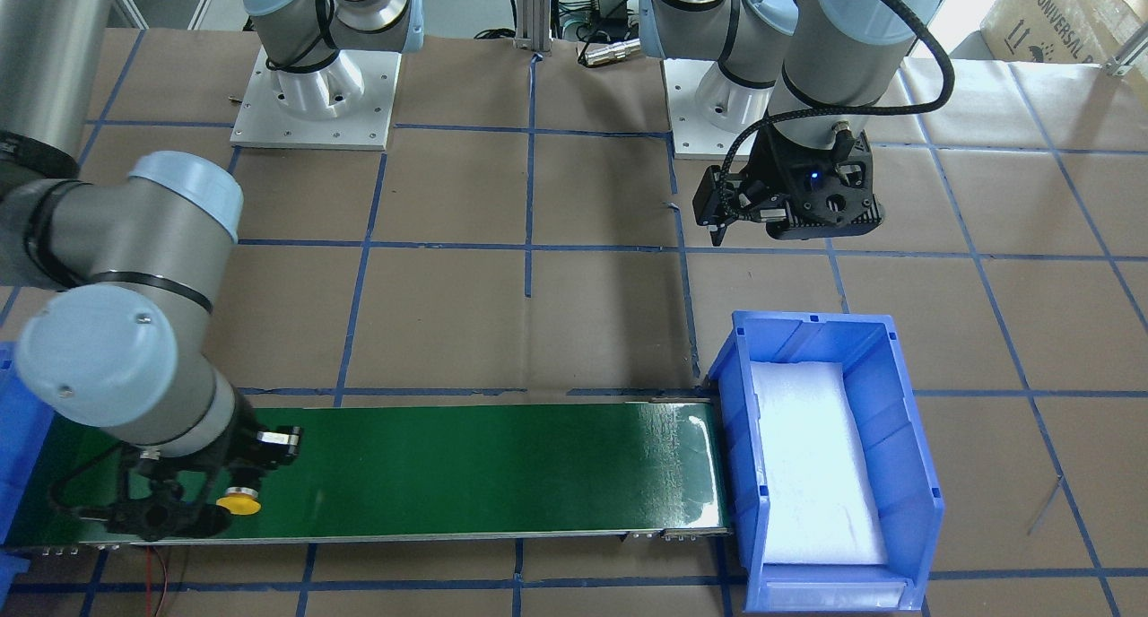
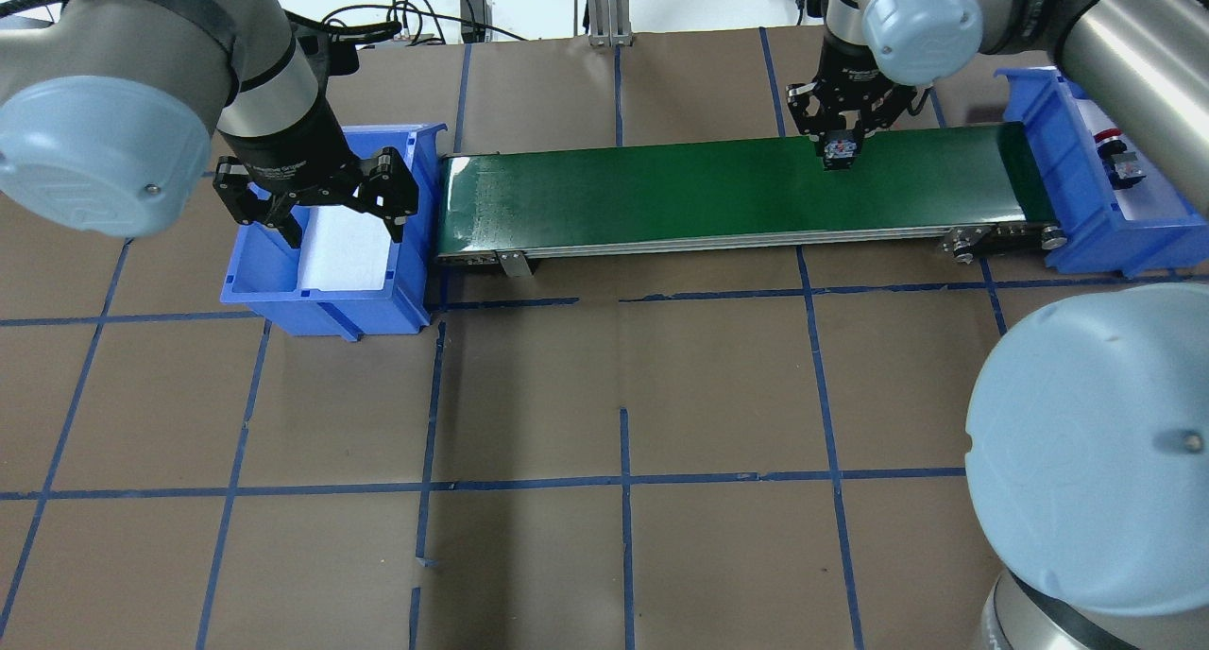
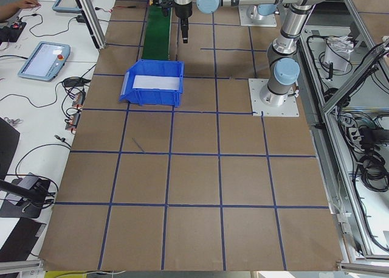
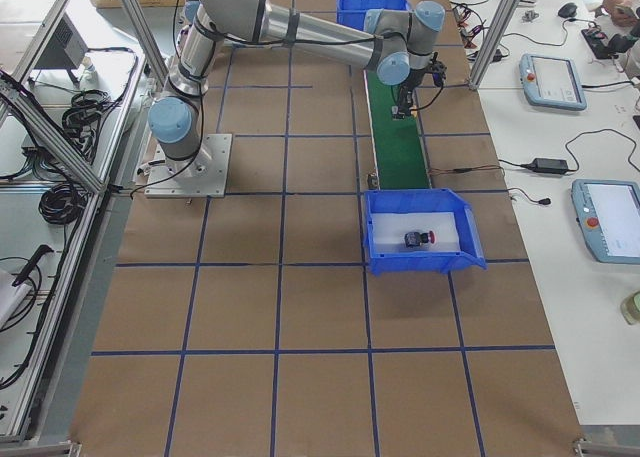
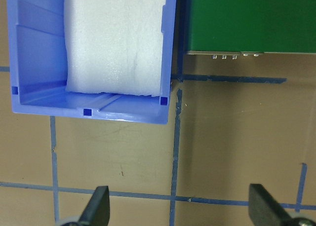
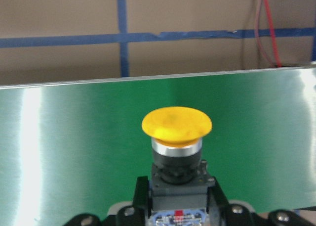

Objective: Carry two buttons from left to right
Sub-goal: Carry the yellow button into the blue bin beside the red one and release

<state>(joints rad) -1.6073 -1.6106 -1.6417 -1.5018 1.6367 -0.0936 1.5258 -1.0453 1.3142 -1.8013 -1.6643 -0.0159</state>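
The right gripper (image 2: 839,147) is at the green belt (image 2: 661,196), in the upper right of the overhead view, and its fingers are clamped on the black block of the yellow button (image 6: 177,124), with the cap pointing away from the wrist camera. I cannot tell whether the block touches the belt or hangs just above it. The red button (image 4: 420,239) lies on the white foam (image 4: 395,235) in the right bin (image 2: 1124,253), at the right end of the belt, so I judge that half of the task is done and the step in hand is to carry the yellow one to that bin. To do it well, the grip should be kept firm on the block, not on the round cap. The button should rise straight until it is clear of the belt and high enough to pass over the bin wall. It should come down on a bare part of the foam beside the red button, and be released only when low. The left gripper (image 2: 338,223) hovers over the floor beside the left bin (image 2: 321,310) at the left of that view, its fingers (image 5: 100,208) wide apart and holding nothing.
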